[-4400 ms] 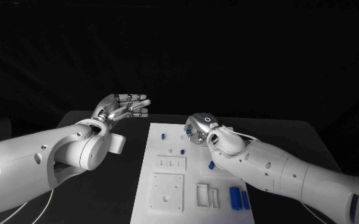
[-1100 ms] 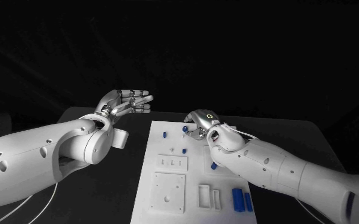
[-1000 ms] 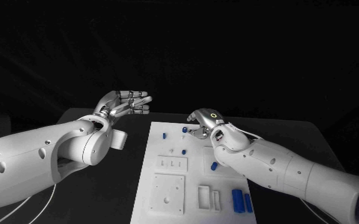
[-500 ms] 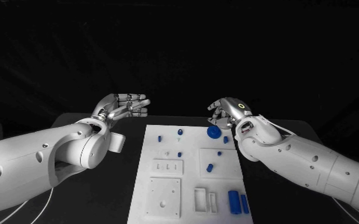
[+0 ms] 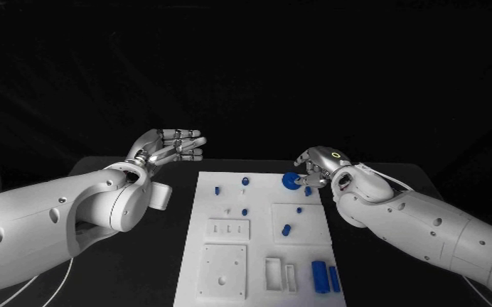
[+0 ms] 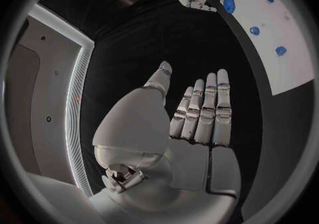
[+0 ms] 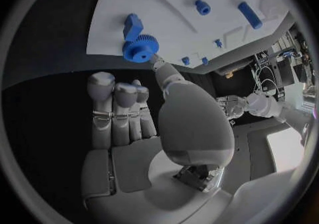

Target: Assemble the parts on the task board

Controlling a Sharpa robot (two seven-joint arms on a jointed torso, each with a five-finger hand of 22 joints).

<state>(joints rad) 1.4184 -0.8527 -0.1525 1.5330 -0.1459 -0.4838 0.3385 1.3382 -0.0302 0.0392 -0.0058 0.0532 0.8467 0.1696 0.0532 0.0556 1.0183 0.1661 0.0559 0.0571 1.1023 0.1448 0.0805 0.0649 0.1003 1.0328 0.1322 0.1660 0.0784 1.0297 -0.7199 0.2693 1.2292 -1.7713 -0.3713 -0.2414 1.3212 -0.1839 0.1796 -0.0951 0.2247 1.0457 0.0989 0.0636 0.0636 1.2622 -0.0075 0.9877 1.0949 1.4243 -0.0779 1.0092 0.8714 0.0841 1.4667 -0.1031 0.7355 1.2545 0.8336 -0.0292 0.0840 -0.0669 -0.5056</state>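
Since half a second ago the right hand (image 5: 321, 167) has come down a little toward the far right corner of the task board (image 5: 231, 254), and the round blue gear (image 5: 291, 180) has gone down with it; over the last four seconds that hand has travelled from the middle of the board out to this corner, while the left hand (image 5: 169, 145) has hardly shifted. The left hand is raised off the table (image 5: 134, 250) beyond the board's left edge, well apart from every part, palm toward the board, fingers straight and close together, thumb out to one side, holding nothing; the left wrist view shows the same flat hand (image 6: 193, 112) with the board (image 6: 292, 48) off beside it. On the board, blue parts are scattered: a small peg (image 5: 217, 190) near the far left, another peg (image 5: 246, 180) beside it, a short piece (image 5: 287, 229) nearer the middle, and two longer blue bars (image 5: 326, 278) lying side by side near the front right corner. At the far right, the gear sits at the right hand's fingertips; in the right wrist view the thumb tip touches the gear's (image 7: 140, 50) toothed rim while the other fingers (image 7: 119, 107) are curled beside it, so whether it is truly pinched I cannot tell. The table is black, the room behind dark.
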